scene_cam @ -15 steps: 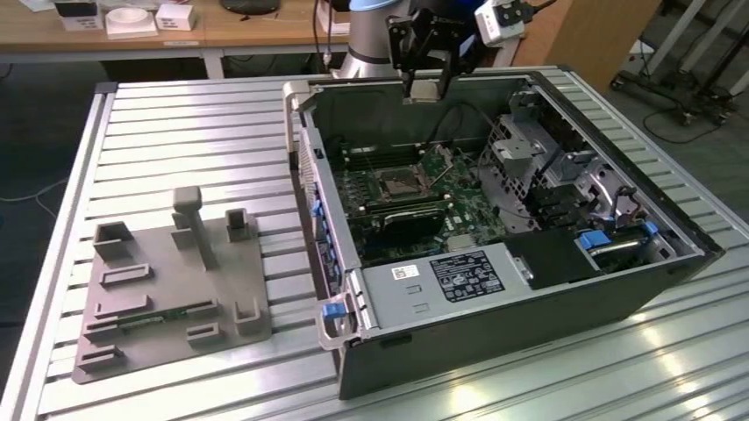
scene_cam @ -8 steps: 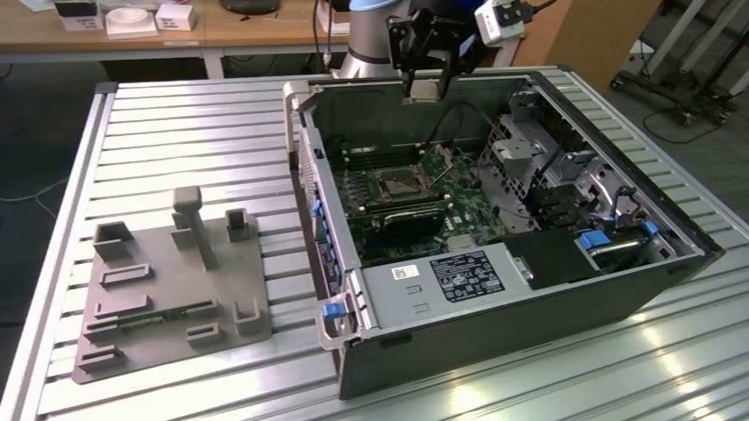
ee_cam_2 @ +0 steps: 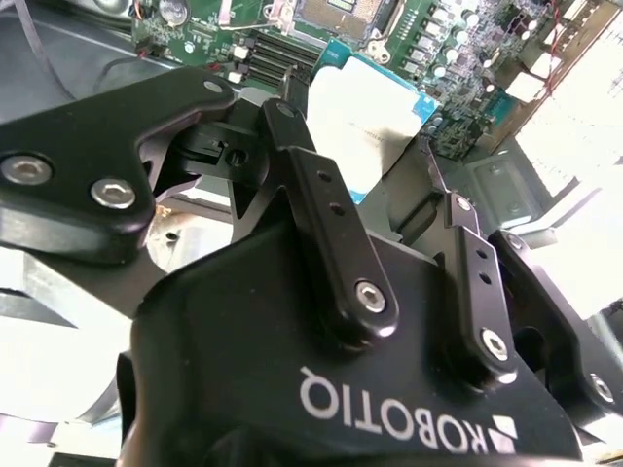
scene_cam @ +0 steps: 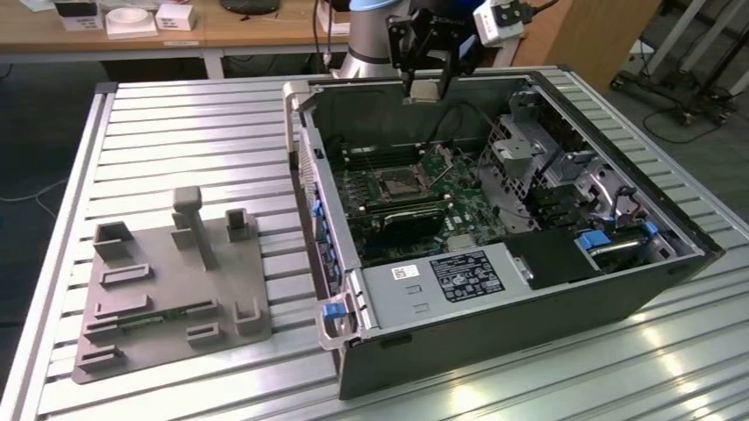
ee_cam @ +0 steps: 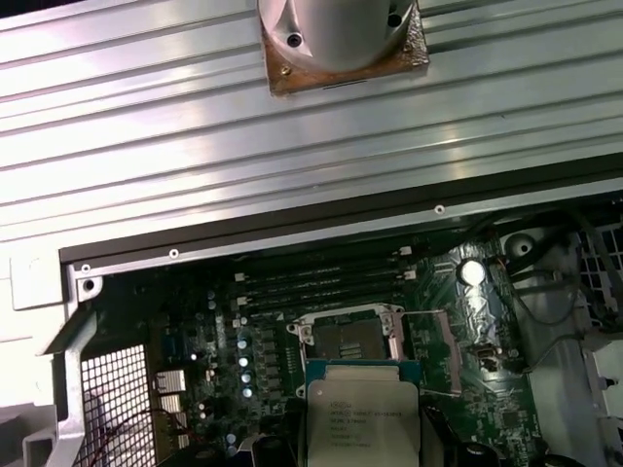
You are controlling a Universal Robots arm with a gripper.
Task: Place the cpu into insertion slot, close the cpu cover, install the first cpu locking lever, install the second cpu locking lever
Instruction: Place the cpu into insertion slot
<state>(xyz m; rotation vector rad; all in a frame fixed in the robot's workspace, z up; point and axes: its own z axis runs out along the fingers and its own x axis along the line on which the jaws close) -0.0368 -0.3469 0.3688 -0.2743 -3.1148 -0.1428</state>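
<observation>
In the exterior view a grey fixture (scene_cam: 175, 289) lies at lower left and the open case (scene_cam: 492, 342) sits centre to right, the slot (scene_cam: 395, 184) bare at mid-frame inside it. At upper centre the gripper (scene_cam: 425, 86) hangs over the case's upper edge, pinching the cpu (scene_cam: 424, 92) by its edges, well apart from the slot. The placing step looks in hand; I judge it calls for squaring the cpu over the slot, level.
</observation>
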